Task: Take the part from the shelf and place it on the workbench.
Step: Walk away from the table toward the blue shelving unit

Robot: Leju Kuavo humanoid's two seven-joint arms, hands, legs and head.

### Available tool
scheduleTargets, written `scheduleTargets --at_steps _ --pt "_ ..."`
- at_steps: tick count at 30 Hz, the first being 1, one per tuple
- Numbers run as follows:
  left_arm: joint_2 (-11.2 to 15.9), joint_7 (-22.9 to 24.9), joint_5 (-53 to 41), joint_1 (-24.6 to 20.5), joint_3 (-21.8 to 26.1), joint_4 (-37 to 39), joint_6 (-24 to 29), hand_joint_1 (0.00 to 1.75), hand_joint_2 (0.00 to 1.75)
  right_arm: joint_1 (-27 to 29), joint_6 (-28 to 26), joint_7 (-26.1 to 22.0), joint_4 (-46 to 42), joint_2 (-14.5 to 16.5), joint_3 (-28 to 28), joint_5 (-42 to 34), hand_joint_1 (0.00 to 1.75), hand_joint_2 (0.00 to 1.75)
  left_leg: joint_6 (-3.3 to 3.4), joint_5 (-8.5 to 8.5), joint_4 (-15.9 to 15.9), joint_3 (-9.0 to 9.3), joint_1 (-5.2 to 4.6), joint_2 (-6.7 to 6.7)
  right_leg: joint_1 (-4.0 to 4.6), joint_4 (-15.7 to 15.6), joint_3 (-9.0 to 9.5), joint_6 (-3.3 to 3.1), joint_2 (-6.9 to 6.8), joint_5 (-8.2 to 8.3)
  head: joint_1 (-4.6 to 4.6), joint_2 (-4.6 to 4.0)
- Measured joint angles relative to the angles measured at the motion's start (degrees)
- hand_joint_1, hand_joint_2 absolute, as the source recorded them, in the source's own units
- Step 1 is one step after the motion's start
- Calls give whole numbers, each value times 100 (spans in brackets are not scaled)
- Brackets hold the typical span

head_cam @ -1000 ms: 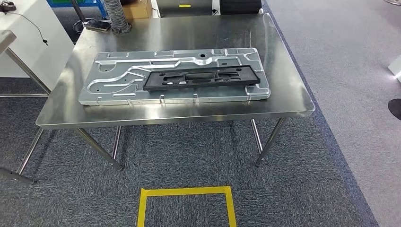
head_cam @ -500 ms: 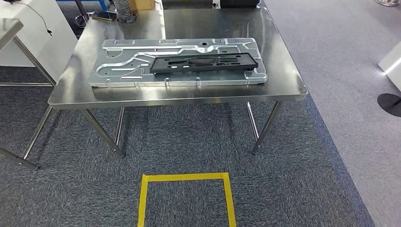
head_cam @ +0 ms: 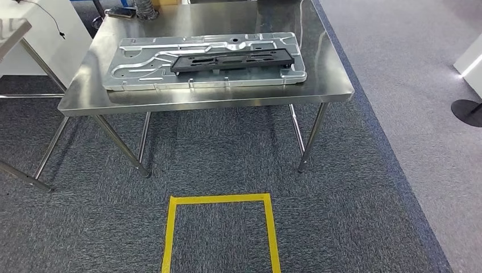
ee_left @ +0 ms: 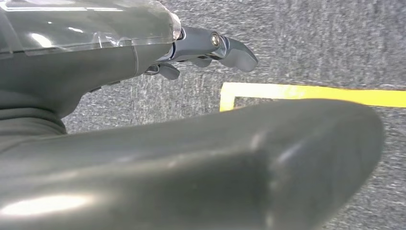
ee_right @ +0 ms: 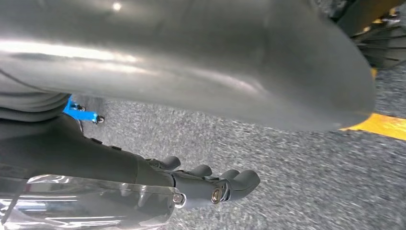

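The black part (head_cam: 232, 59) lay flat on a grey metal plate (head_cam: 142, 71) in the middle of the steel surface (head_cam: 204, 99), well apart from both hands. The left hand (ee_left: 210, 48) hung over the carpet near a yellow tape square (head_cam: 219, 200), fingers loosely extended and holding nothing. The right hand (ee_right: 210, 184) hung the same way, fingers apart and holding nothing.
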Motion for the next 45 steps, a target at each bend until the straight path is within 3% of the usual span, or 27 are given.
scheduleTargets --at_steps 2,4,6,7,10,11,12,13,15,17,18,21,23,25,26,27,29,30,31,33,34,36,38,41,42,43,45 --pt "13 -24 -1 -34 0 0 -2 0 0 -5 -8 -4 1 19 0 9 0 0 89 -15 -855 573 -40 -13 16 15 -83 42 -1 98 0 1" --pt "24 -33 -1 -51 3 0 -1 0 0 -13 -30 -30 2 29 0 12 0 0 146 -77 -1262 773 -80 -18 16 2 -134 103 -9 213 1 1" --pt "30 -33 -3 -45 8 0 2 0 0 -17 -60 -81 2 27 0 9 0 0 210 18 -1313 694 -58 1 5 23 -191 172 2 211 1 1" --pt "32 -32 -5 -43 10 0 2 0 0 -16 -71 -111 2 27 0 6 0 0 253 82 -1327 640 -44 13 2 127 -236 202 14 72 1 1" --pt "33 -28 -18 -41 11 0 2 0 0 -14 -78 -200 3 26 0 -12 0 0 327 258 -1296 405 -42 34 -22 1082 -492 265 34 -750 1 1" --pt "34 -27 -22 -40 11 0 2 0 0 -15 -76 -222 4 27 0 -17 0 0 326 313 -1262 306 -44 38 -33 1439 -551 285 34 -903 1 0" --pt "35 -27 -25 -41 11 0 2 0 0 -17 -73 -236 5 27 0 -22 0 0 319 363 -1218 201 -43 42 -46 1649 -539 304 33 -901 1 0" --pt "37 -27 -25 -42 11 0 2 0 0 -19 -70 -244 5 28 0 -23 0 0 307 408 -1165 89 -41 45 -62 1672 -436 320 33 -778 1 0" --pt "37 -26 -26 -43 11 0 2 0 0 -30 -61 -252 6 28 0 -23 0 0 269 481 -1041 -122 -33 44 -90 1157 39 327 32 -480 1 0" --pt "37 -26 -28 -42 11 0 2 0 0 -55 -46 -261 7 28 0 -22 0 0 212 539 -923 -278 -37 42 -78 353 583 286 35 -517 -1 0" --pt "38 -26 -29 -43 11 0 3 0 0 -66 -40 -266 8 28 0 -22 0 0 178 574 -891 -321 -39 42 -63 94 731 251 38 -595 -1 1" --pt "44 -25 -38 -36 10 0 4 0 0 -70 -28 -273 16 40 0 -21 0 0 73 665 -883 -381 -30 32 -49 -69 717 115 26 -571 -2 0" --pt "55 -23 -42 -17 10 0 8 0 0 -73 -21 -274 22 53 0 -21 0 0 11 343 -647 -474 -9 13 -67 -90 599 23 4 -437 -2 0" --pt "70 -23 -41 -18 10 0 17 0 0 -80 -19 -255 23 57 0 -8 0 0 -43 -268 -3 -626 11 6 -61 -84 434 -21 -4 -297 -2 1" --pt "74 -22 -41 -25 11 0 21 0 0 -80 -25 -226 23 58 0 1 0 0 -64 -469 360 -680 15 6 -57 -77 343 -22 -7 -232 -2 1" --pt "77 -21 -42 -31 11 0 27 0 0 -80 -42 -178 24 58 0 3 0 0 -74 -497 620 -680 16 6 -54 -67 249 -18 -9 -170 -2 1" --pt "76 -20 -44 -35 15 0 43 0 0 -80 -95 -43 25 58 -4 -26 0 0 -65 -158 643 -461 17 5 -51 -40 58 1 -10 -56 -2 1" --pt "76 -20 -48 -39 17 0 51 0 0 -80 -125 36 25 58 -12 -58 0 0 -42 32 371 -214 16 3 -49 -23 -27 16 -10 4 -2 1" --pt "76 -21 -52 -47 20 0 54 0 0 -79 -144 114 25 58 -26 -94 0 0 -10 101 -57 126 7 1 -39 -4 -92 37 -8 55 -2 1" --pt "73 -22 -58 -74 24 0 38 0 0 -77 -153 239 24 55 -67 -174 0 0 62 -55 -937 713 -15 -1 -20 28 -166 93 -10 150 -2 1" --pt "67 -24 -58 -86 26 0 22 0 0 -77 -150 291 24 49 -94 -207 0 0 92 -153 -1195 857 -30 -1 -15 34 -185 126 -15 196 -2 1" --pt "44 -26 -59 -87 33 0 -15 0 0 -77 -168 373 23 21 -148 -251 0 87 157 -163 -1313 850 -31 10 -30 40 -214 198 -21 268 -2 1" --pt "6 -27 -61 -73 46 0 -29 0 0 -67 -196 414 22 -25 -184 -277 0 175 243 -68 -1322 784 -19 30 -51 261 -304 257 -2 77 -2 1" --pt "-41 -39 -72 -72 61 0 -26 0 0 -50 -216 367 21 -83 -201 -294 0 44 309 62 -1305 622 -39 48 -67 1342 -670 307 18 -637 -2 1" --pt "-55 -41 -74 -71 66 0 -19 0 0 -48 -223 334 21 -104 -203 -292 0 0 309 93 -1282 559 -48 49 -68 1615 -727 315 18 -768 -2 1" --pt "-72 -43 -73 -71 73 0 -10 0 0 -48 -228 303 20 -128 -205 -290 0 44 306 115 -1250 502 -53 49 -68 1684 -680 316 18 -789 -2 1" --pt "-109 -45 -68 -73 94 0 3 0 0 -49 -231 260 16 -172 -209 -283 0 131 295 133 -1169 414 -57 47 -66 1161 -256 290 18 -570 -2 0"
